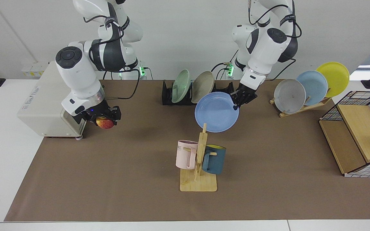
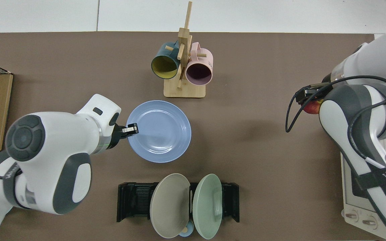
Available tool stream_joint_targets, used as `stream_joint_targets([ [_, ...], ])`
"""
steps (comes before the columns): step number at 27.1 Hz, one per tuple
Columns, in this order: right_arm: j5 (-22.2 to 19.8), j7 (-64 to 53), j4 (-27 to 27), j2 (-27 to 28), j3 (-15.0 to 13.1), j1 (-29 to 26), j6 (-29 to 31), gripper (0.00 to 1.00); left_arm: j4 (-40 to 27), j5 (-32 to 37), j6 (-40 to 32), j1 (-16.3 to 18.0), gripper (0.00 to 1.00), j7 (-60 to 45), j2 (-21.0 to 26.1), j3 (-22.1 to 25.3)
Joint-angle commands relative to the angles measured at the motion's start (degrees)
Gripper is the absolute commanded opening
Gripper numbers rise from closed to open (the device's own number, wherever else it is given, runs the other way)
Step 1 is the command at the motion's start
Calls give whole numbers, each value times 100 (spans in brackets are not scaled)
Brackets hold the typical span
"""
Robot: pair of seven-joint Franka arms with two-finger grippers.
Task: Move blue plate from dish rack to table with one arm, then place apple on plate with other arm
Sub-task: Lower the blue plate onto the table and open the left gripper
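The blue plate hangs tilted in the air between the dish rack and the wooden mug stand, nipped at its rim by the left pincer, whose fingers are closed on the edge. The step in hand looks like the carry from rack to surface; next the plate must be levelled, lowered onto bare mat clear of the mug stand, and released. Well away from the rack, the right pincer waits, clamped around the apple.
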Motion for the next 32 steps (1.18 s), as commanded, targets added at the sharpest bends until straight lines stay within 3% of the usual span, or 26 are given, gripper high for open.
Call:
stream_joint_targets([
  [1, 41, 11, -47, -10, 34, -33, 27, 0, -627, -137, 1471, -196, 0, -345, 465, -329],
  [5, 41, 11, -82, -1, 34, -33, 132, 0, -997, -172, 1904, -283, 0, -415, 413, -417],
  [13, 32, 11, -109, -19, 34, -33, 132, 0, -1041, -216, 2396, -345, 0, -442, 782, -444],
  [32, 32, 55, -188, -36, 34, 99, 141, 0, -1041, -216, 2537, -389, 0, -574, 1037, -602],
])
